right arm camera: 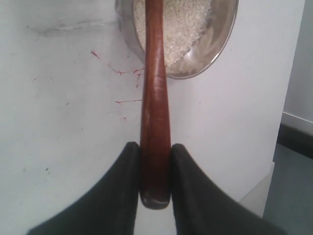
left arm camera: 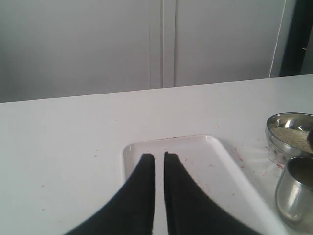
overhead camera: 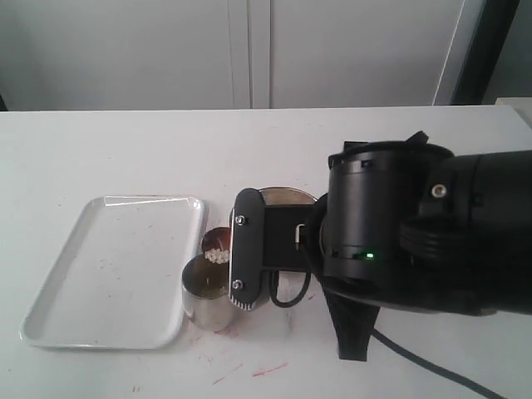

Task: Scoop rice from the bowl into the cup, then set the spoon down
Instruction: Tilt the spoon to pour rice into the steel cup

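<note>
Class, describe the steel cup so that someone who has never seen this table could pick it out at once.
Start at the large white tray on the table. Just beside its near right corner stands the cup. Unlike the wide, shallow bowl of rice behind it, it is narrower, taller and handleless.

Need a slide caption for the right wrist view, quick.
Right end effector clamps the wooden spoon by its handle, which runs over the steel bowl of rice.
</note>
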Controlling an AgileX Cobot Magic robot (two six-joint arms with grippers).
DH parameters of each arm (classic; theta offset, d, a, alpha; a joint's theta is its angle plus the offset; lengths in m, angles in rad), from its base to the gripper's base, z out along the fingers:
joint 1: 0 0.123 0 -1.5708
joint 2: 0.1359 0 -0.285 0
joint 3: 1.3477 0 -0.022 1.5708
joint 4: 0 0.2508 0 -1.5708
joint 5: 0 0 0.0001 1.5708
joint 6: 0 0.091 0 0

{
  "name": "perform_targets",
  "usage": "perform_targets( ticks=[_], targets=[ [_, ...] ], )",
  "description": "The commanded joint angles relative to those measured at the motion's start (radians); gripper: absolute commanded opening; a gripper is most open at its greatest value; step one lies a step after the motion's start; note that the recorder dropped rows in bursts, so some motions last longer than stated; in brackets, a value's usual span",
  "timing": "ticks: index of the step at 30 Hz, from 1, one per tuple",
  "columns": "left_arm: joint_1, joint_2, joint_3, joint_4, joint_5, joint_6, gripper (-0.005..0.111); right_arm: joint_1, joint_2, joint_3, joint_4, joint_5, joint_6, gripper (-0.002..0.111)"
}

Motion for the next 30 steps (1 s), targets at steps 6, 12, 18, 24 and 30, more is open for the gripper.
perform_targets(
  ticks=[6,12,18,24,30],
  targets=[
    [-0.002,-0.004,-0.003,-0.004,-0.004,-0.002,0.014,0.017,0.0,0.048,-0.023,-0.022,0.08,0.0],
    [-0.002,-0.004,-0.003,-0.004,-0.004,-0.002,0.014,0.017,0.0,0.048,-0.073,-0.022,0.08,0.0],
    [-0.002,-0.004,-0.003,-0.004,-0.004,-0.002,0.014,0.043,0.003,0.048,-0.09,-0.035,0.076,0.0],
    [-0.002,-0.004,-0.003,-0.004,-0.004,-0.002,0.014,0.048,0.024,0.048,-0.127,0.009,0.09,0.0],
    [-0.002,-0.004,-0.003,-0.004,-0.004,-0.002,0.014,0.048,0.024,0.048,-0.146,0.017,0.107,0.0]
  ],
)
